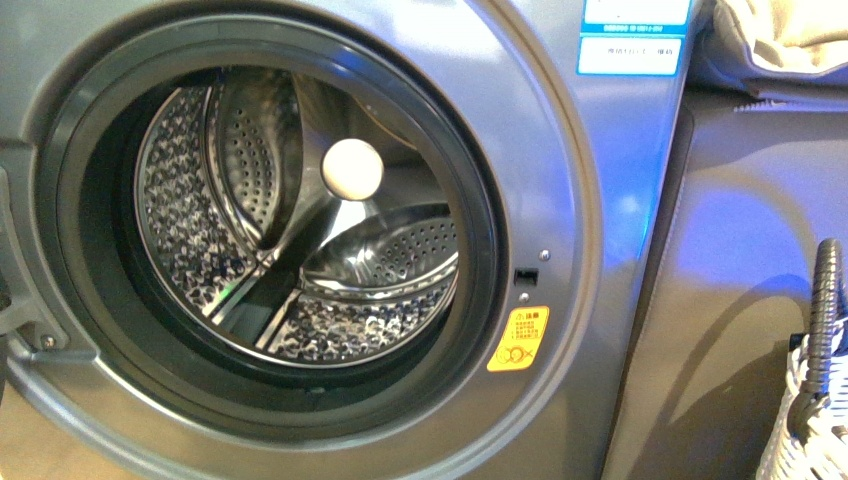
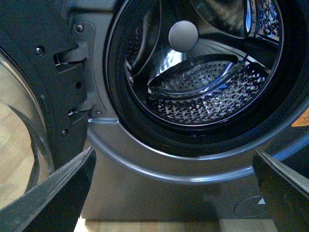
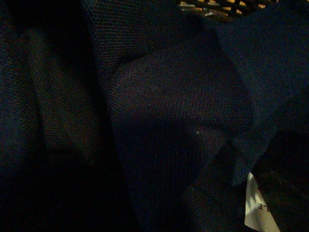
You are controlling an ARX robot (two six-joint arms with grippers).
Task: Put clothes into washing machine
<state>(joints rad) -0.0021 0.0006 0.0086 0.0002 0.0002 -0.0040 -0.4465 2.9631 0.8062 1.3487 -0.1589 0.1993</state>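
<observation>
The washing machine (image 1: 600, 200) is silver-grey, and its round porthole stands open onto a bare perforated steel drum (image 1: 300, 250). The left wrist view shows the drum (image 2: 207, 96) and the dark gasket (image 2: 116, 111) from low down. My left gripper (image 2: 173, 151) is open in front of the washer's lower panel, with nothing between its dark fingers (image 2: 58, 193). The navy clothes (image 3: 159, 111) fill the right wrist view, with a white tag (image 3: 258, 208) at one edge. My right gripper is shut on the clothes, its fingers buried in the fabric. Neither arm shows in the front view.
The open door (image 2: 34, 96) with its hinge hangs beside the porthole. A white woven basket (image 1: 815, 430) with a grey handle (image 1: 822, 310) stands right of the washer. Beige fabric (image 1: 790, 35) lies on top. A yellow sticker (image 1: 519, 339) marks the front. Wooden floor (image 2: 169, 226) lies below.
</observation>
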